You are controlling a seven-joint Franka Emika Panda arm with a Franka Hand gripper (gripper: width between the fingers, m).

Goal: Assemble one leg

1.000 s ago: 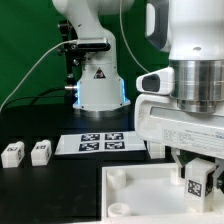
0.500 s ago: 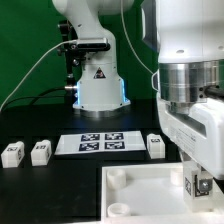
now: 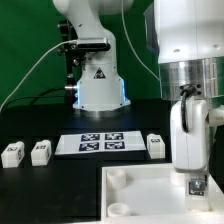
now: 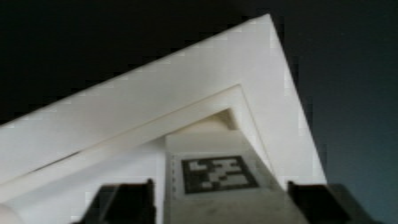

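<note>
Leg (image 4: 215, 172) stands on white top (image 3: 150, 190), black table (image 3: 40, 185).

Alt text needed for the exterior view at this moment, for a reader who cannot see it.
The gripper holds a tagged leg upright over the white square top, at the exterior view's right. Three more legs flank the marker board.
</note>
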